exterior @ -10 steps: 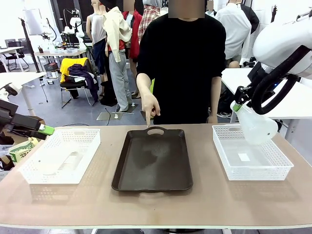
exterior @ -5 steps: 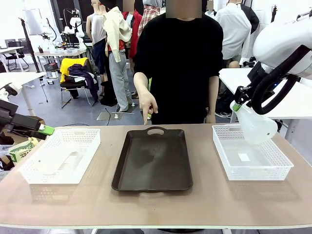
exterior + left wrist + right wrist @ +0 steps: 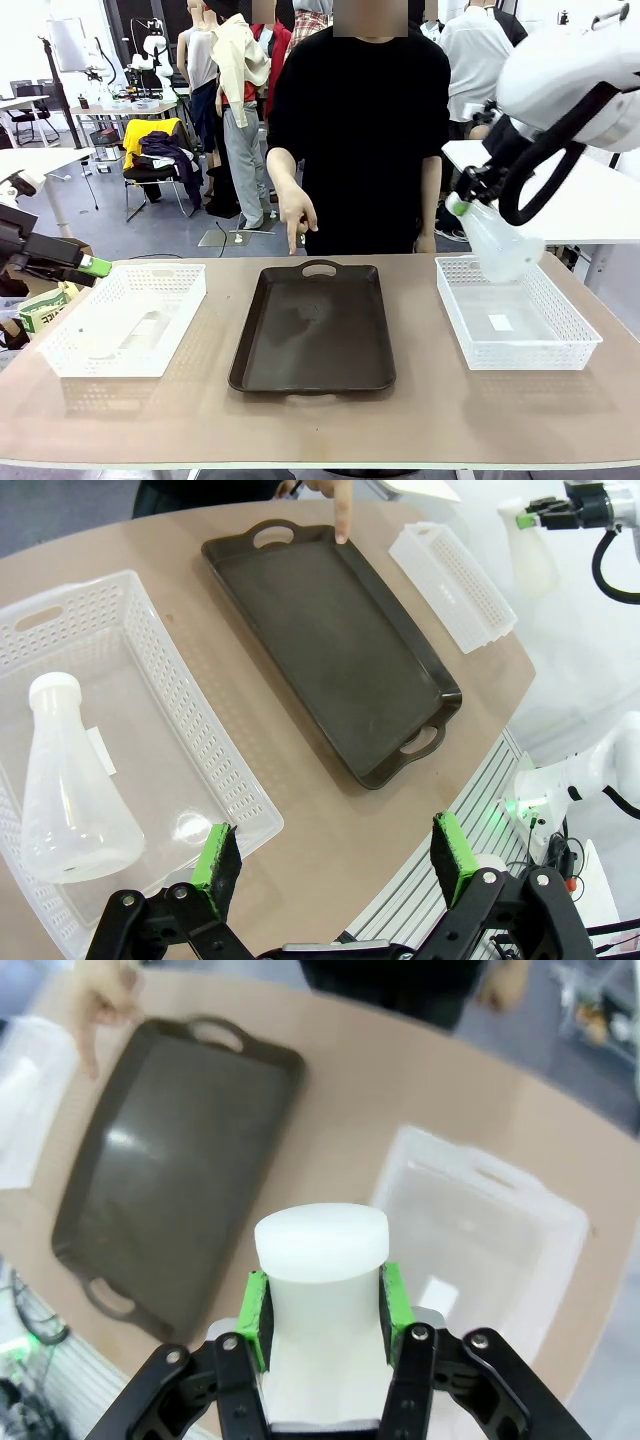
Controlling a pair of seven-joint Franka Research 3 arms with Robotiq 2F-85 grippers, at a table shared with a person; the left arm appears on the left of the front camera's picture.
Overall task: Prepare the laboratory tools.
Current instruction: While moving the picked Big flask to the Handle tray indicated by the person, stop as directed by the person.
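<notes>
Two flasks matter here. One flask (image 3: 503, 248) hangs tilted at the upper right of the front view, clamped at its neck by the right end effector (image 3: 322, 1310), clear above the right basket (image 3: 520, 362). The second flask (image 3: 68, 780) lies on its side in the left basket (image 3: 150, 620), near the left end effector (image 3: 335, 855), whose jaws stand wide and empty. Judging by the person's hand (image 3: 298, 212) pointing down at the tray (image 3: 315, 330), the carry should run toward the frame's middle. Keep the base above the basket wall, then bring it upright before setting it flat on the tray. Compared with a second ago, the flask sits higher and further toward picture left, and the hand still points down beside the tray's far handle.
</notes>
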